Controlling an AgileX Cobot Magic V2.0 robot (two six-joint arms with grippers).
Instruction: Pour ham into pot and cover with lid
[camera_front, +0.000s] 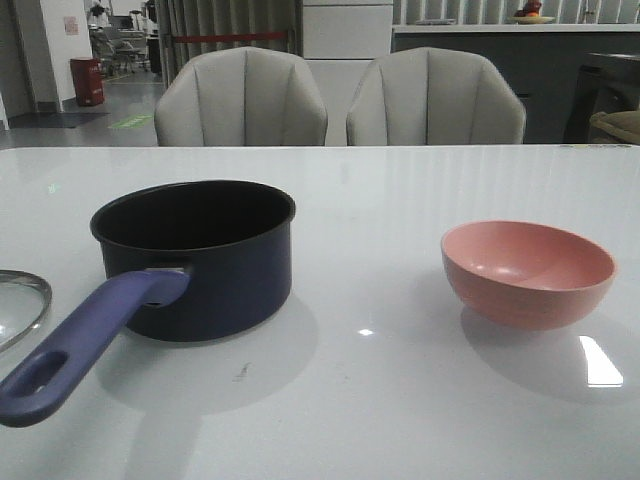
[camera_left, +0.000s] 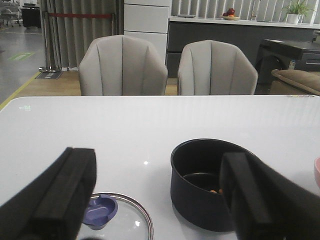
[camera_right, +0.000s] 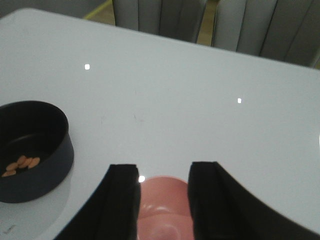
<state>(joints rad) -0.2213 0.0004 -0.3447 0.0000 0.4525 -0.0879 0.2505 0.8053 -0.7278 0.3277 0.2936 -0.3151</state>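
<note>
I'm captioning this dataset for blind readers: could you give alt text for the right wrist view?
The open right gripper hangs above the pink bowl on a white table. Off to one side, the dark pot holds the orange ham slices.

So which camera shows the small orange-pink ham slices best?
The right wrist view: it looks down into the dark navy pot, showing the ham slices on its bottom. The left wrist view glimpses a couple; the front view shows none.
</note>
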